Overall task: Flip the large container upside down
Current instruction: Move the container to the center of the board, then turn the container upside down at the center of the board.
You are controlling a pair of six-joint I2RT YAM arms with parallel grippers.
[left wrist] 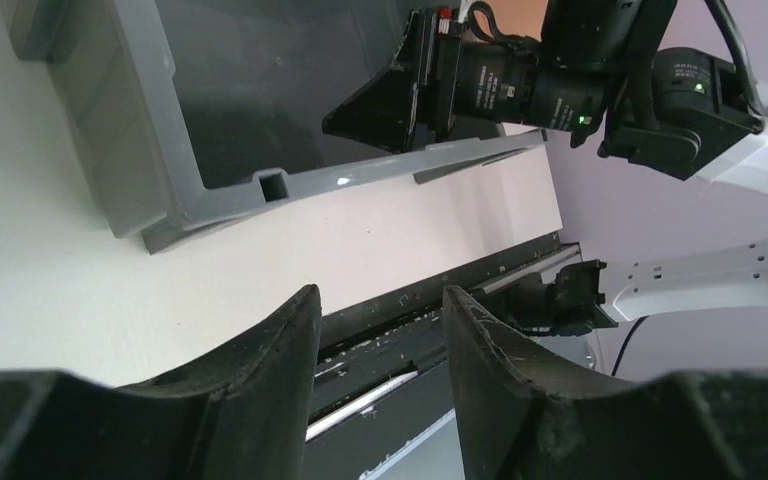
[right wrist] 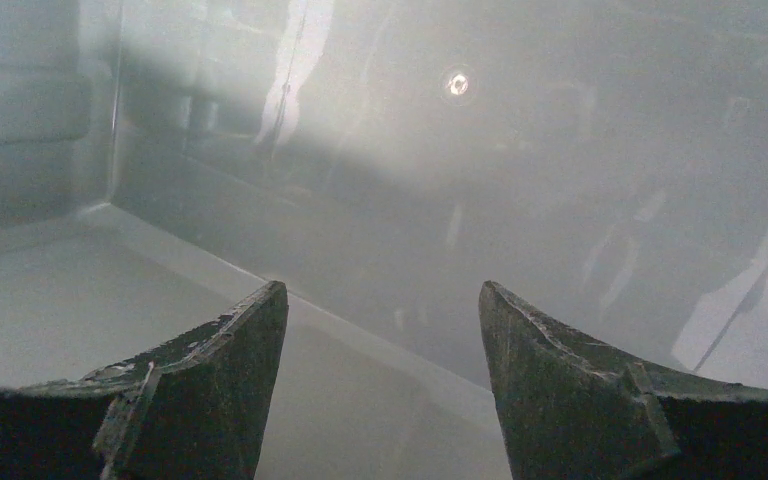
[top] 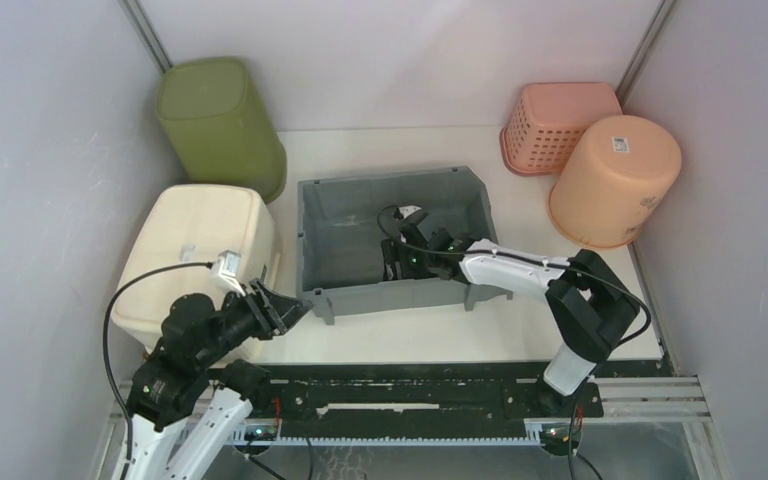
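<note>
The large container (top: 390, 182) is a grey open-topped bin standing upright in the middle of the table. My right gripper (top: 392, 262) reaches down inside it near the front wall, open, with nothing between its fingers. In the right wrist view that gripper (right wrist: 381, 286) faces the container's inner wall (right wrist: 410, 150) and floor. My left gripper (top: 295, 308) hovers just off the bin's front left corner, open and empty. In the left wrist view, the left gripper (left wrist: 380, 292) points past the container's front rim (left wrist: 290, 190) toward the table's near edge, and the right gripper (left wrist: 375, 105) shows inside the bin.
A cream bin (top: 200, 250) lies upside down at the left, close to my left arm. A green bin (top: 220, 120) stands at the back left. A pink basket (top: 560, 120) and an orange bucket (top: 615, 180) sit at the back right. A black rail (top: 410, 390) runs along the near edge.
</note>
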